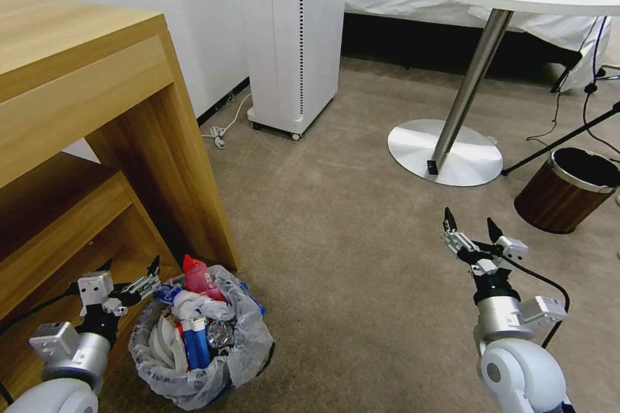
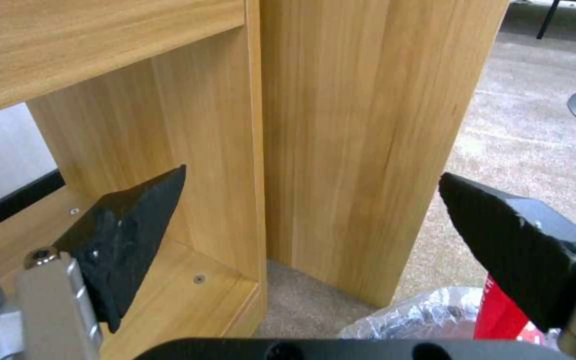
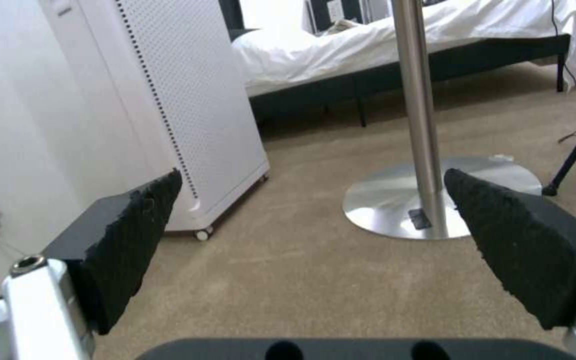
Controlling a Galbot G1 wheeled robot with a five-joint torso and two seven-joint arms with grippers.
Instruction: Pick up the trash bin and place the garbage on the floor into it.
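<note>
The trash bin [image 1: 248, 342], lined with a translucent white bag, stands on the carpet beside the wooden desk's side panel. It holds the garbage: a red bottle [image 1: 196, 277], blue-white wrappers [image 1: 194, 346] and white slippers [image 1: 157, 342]. My left gripper [image 1: 131, 266] hovers open just left of the bin's rim, in front of the desk's lower shelf. In the left wrist view that gripper [image 2: 312, 172] is open and empty, with the bag's edge [image 2: 421, 315] and a red item [image 2: 501, 310] below it. My right gripper [image 1: 470, 222] hangs open over bare carpet, empty, as the right wrist view [image 3: 313, 172] also shows.
The wooden desk [image 1: 97, 142] fills the left side. A brown wood-grain bin [image 1: 568, 190] with a black liner stands at the right, near a round table's steel base [image 1: 445, 151] and a tripod leg. A white tower appliance [image 1: 297, 39] with a cord stands by the wall. Open carpet lies between.
</note>
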